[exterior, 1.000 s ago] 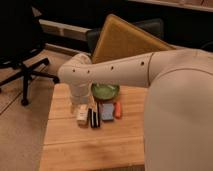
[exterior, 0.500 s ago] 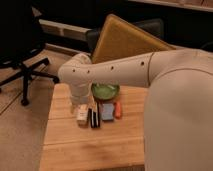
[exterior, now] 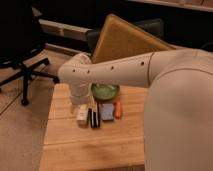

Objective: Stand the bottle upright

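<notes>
**A:** Where is the claw sitting?

**B:** The claw (exterior: pixel 78 104) is hanging off the end of the smooth, white, rounded plastic arm (exterior: pixel 115 70), high over the left end of the row of things. It is partly open. I cannot tell whether it is holding anything.

**A:** And the bottle?

**B:** The small cream-white bottle (exterior: pixel 82 115) is sitting on the tabletop (exterior: pixel 75 145), right under the claw and at the left end of the row. Whether they are touching, I cannot tell.

**A:** What is lying beside it?

**B:** A black-and-white striped block (exterior: pixel 93 118) is lying just to its right. After that come a flat blue-grey rectangular block (exterior: pixel 107 111) and a small orange piece (exterior: pixel 118 110). A round green bowl (exterior: pixel 105 91) is sitting behind them.

**A:** What is the surface like?

**B:** It is showing pale wooden planks with visible grain and a matte finish.

**A:** And the room?

**B:** A black wheeled office chair (exterior: pixel 22 47) is standing on the left, on a beige floor (exterior: pixel 20 130). A tan, coarse-textured square panel (exterior: pixel 125 40) is leaning tilted behind the arm. The background is staying dark.
</notes>
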You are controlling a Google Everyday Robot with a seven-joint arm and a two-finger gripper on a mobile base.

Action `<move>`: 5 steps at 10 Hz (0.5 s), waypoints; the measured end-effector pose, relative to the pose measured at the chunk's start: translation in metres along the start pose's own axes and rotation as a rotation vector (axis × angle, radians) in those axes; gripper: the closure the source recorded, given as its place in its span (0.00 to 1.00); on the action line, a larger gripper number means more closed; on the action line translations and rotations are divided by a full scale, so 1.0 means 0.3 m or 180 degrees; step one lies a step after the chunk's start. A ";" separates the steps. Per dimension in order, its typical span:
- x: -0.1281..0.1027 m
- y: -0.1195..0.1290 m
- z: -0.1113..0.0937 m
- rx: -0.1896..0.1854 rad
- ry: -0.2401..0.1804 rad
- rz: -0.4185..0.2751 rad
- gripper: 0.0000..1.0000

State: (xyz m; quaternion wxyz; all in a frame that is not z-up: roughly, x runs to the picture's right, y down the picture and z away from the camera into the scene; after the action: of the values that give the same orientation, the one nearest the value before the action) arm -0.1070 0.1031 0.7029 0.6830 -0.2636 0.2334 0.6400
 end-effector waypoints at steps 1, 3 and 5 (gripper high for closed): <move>-0.003 -0.002 -0.002 0.0021 -0.0017 -0.0015 0.35; -0.021 -0.018 -0.005 0.0123 -0.0092 -0.0043 0.35; -0.132 -0.057 -0.049 0.0417 -0.0498 -0.0209 0.35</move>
State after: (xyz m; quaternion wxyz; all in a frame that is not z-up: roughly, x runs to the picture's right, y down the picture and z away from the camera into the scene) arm -0.0927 0.0629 0.7189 0.7354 -0.1752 0.2120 0.6193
